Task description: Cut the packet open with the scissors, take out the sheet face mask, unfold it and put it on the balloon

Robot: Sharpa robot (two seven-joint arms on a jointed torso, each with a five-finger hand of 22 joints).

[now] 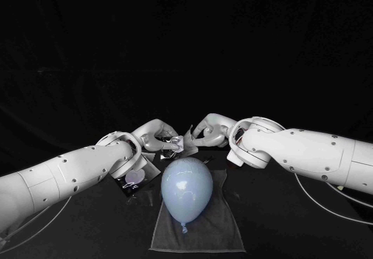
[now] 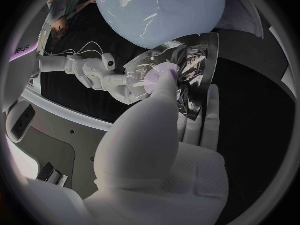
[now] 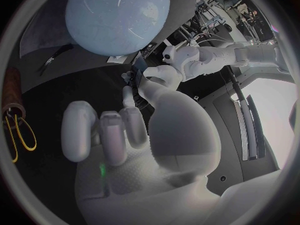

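Note:
Both hands meet just beyond the far end of the pale blue balloon (image 1: 186, 188), which lies on a grey cloth (image 1: 208, 237). Between them they hold a crinkled, shiny dark packet (image 1: 181, 142) off the table. In the left wrist view my left hand (image 2: 164, 135) presses its thumb on the packet (image 2: 187, 67), while fingers of my right hand (image 2: 103, 80) pinch its other side. The right wrist view shows my right hand (image 3: 137, 130) reaching the packet (image 3: 132, 78) opposite my left hand (image 3: 187, 60), with the balloon (image 3: 119, 17) behind. I cannot tell whether the mask is out.
Scissors with yellow handles (image 3: 19, 132) stand in a brown holder on my right hand's side. A flat dark piece with a pale print (image 1: 130, 181) lies beside the balloon under my left forearm. The black table (image 1: 295, 226) surrounds the cloth.

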